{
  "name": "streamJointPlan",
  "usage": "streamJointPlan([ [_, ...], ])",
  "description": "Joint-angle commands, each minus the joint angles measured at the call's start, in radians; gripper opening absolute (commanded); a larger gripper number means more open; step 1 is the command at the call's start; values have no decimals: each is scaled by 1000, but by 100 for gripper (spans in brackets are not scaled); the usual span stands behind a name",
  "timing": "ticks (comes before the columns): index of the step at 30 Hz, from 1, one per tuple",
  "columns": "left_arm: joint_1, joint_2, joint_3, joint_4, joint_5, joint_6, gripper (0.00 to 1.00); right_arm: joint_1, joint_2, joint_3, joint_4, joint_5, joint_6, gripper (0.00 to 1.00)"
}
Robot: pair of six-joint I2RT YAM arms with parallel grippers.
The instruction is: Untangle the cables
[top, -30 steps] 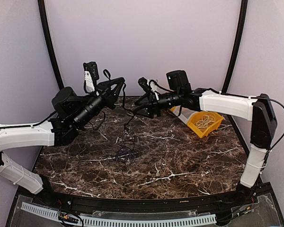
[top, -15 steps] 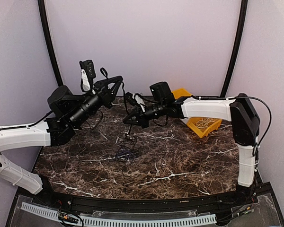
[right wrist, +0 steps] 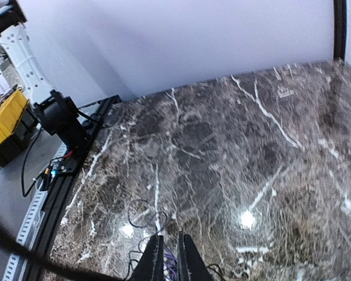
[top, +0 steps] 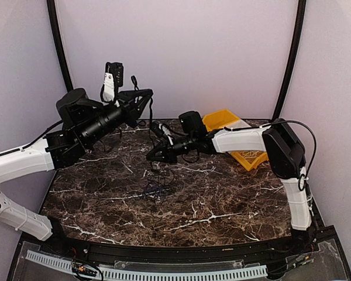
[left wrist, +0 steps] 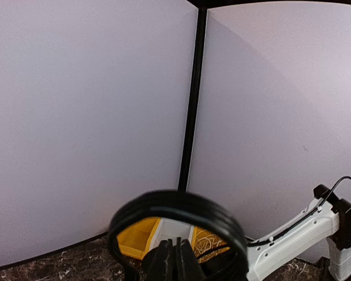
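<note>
Closest in, the left fingers (left wrist: 164, 264) are clenched tight on one black coil (left wrist: 178, 202) of several turns, which rings their tips in the wrist view. From above, one thin black cord (top: 150, 114) drops from those fingers, which are held high over the worktop (top: 222, 199).

The right fingers (right wrist: 154, 260) point nearly level, tipped a little down, a hand's width or so above the worktop, with a narrow slot between the two. Thin strands show in that slot, but I cannot tell whether they are pinched or loose. Just below and ahead of these fingers lie the cables (top: 157, 188): one small loose clump of thin dark loops flat on the worktop, with a strand or two rising from it to the right fingers. The cords in the clump are too fine and too crossed to count. One blurred black line also crosses the low corner of the right wrist view, off to the side of the fingers.

Farther off, beyond the right fingers and partly behind the right arm (top: 240, 137), sits a yellow bin (top: 222, 119). Past the left fingers two yellow compartments of it show, and one holds a pale coil (left wrist: 206, 243).
</note>
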Motion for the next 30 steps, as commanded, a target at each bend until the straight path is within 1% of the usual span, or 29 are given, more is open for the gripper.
streamJointPlan([
  [1, -6, -120, 158, 168, 28, 72, 0, -3, 81, -50, -98, 39, 34, 15],
  [4, -6, -122, 168, 161, 26, 87, 0, -3, 73, -64, -95, 46, 34, 23],
  [9, -6, -130, 158, 166, 22, 92, 0, -6, 54, -76, -105, 60, 26, 23],
  [13, -6, -143, 144, 169, 14, 97, 0, -14, 14, -102, -126, 70, -6, 27],
  [17, -6, -150, 136, 156, 3, 91, 0, -30, -117, -137, -189, 82, -96, 34],
  [20, -6, -150, 127, 137, -4, 72, 0, -40, -244, -139, -243, 100, -159, 44],
  [22, -6, -148, 115, 130, -7, 54, 0, -41, -318, -120, -288, 114, -199, 51],
  [24, -6, -144, 100, 134, -1, 34, 0, -41, -372, -81, -337, 125, -227, 55],
  [30, -6, -114, 59, 168, 17, -33, 0, -34, -415, 104, -449, 123, -220, 58],
])
